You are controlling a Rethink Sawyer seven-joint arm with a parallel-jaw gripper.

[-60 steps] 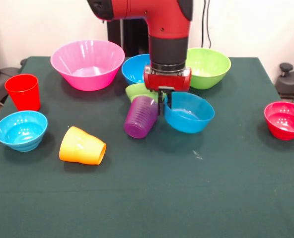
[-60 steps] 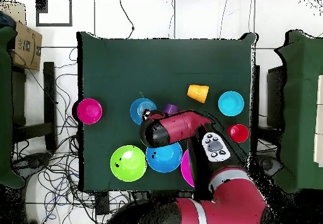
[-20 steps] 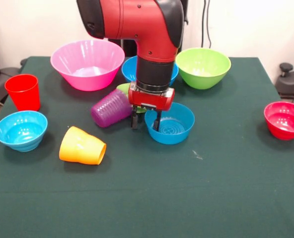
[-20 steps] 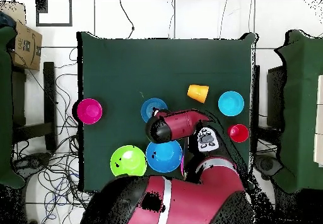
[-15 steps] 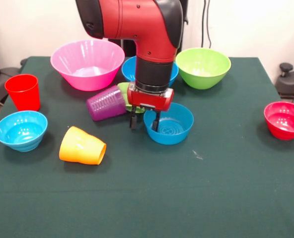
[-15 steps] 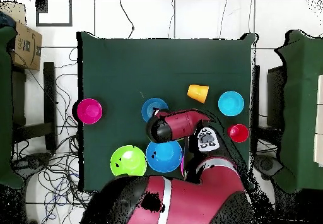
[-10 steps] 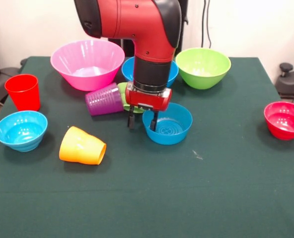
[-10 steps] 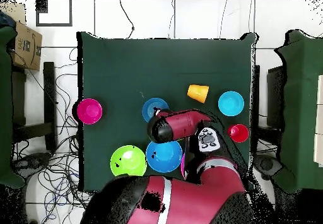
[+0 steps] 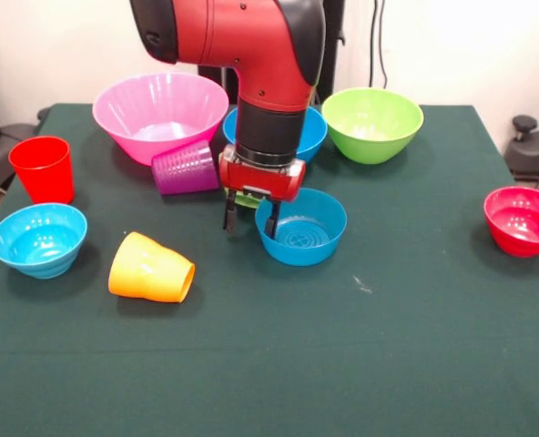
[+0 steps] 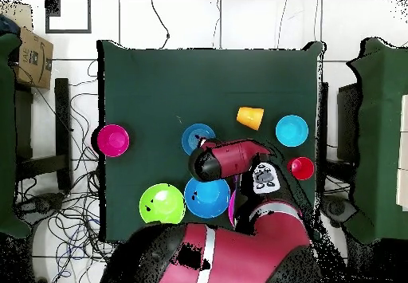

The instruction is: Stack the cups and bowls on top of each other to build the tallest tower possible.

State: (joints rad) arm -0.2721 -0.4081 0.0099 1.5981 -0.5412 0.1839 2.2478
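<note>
On the green worktop [image 9: 406,346] the red and black arm [image 9: 251,55] came down from above, its end effector [image 9: 249,218] hanging with fingers apart and empty beside the left rim of a small blue bowl [image 9: 302,226]. A purple cup [image 9: 186,167] lay on its side against the near wall of the big pink bowl [image 9: 160,116]. Behind the arm sat a mid-sized blue bowl [image 9: 312,130], with a lime green bowl [image 9: 371,123] to its right. A sliver of a small lime green bowl [image 9: 247,198] showed under the wrist. At far left stood an upright red cup [image 9: 42,168]; nearer lay a light blue bowl [image 9: 38,238] and a tipped orange cup [image 9: 150,269]. A red bowl [image 9: 523,220] sat at the right edge.
</note>
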